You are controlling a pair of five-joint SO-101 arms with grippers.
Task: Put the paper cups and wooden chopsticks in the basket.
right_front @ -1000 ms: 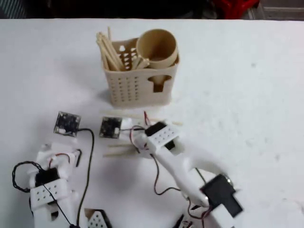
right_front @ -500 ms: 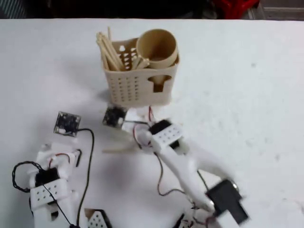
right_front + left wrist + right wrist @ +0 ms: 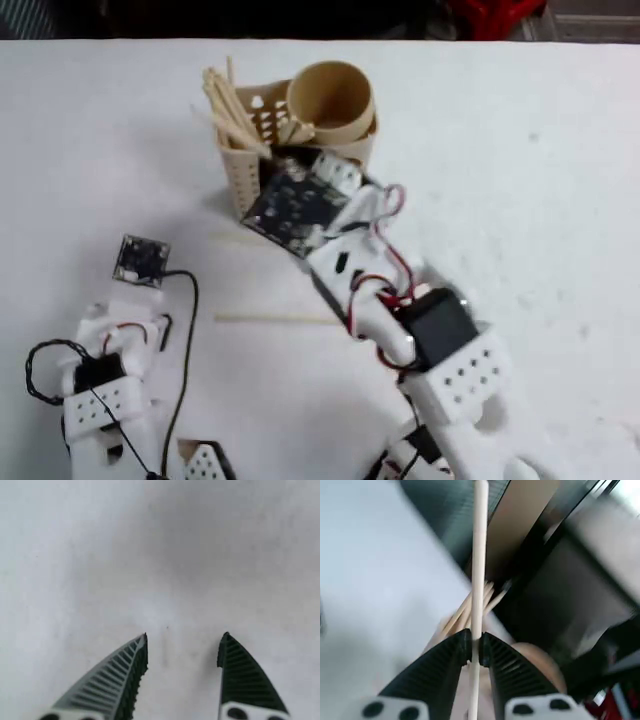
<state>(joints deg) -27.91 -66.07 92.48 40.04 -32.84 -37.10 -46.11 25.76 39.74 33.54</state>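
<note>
Above the basket (image 3: 245, 185), toward the far edge of the desk (image 3: 520, 150): right end effector (image 3: 475, 642) pinched tight on a single wooden chopstick (image 3: 480, 555), the stick's free length pointing on toward the basket. Lifted within the last second from low over the middle of the desk, among the scattered sticks, and swung out to the basket's near wall. Just past the held stick, the standing bundle (image 3: 228, 105) of chopsticks already in the basket, a paper cup (image 3: 330, 100) beside it inside. By the look of it, a pick completed and a release over the basket due next. Left behind on the desk, between basket and near edge, two loose chopsticks (image 3: 275, 318). Near the desk's near-left corner, left end effector (image 3: 182, 637) spread wide over bare surface, holding nothing, unmoved.
</note>
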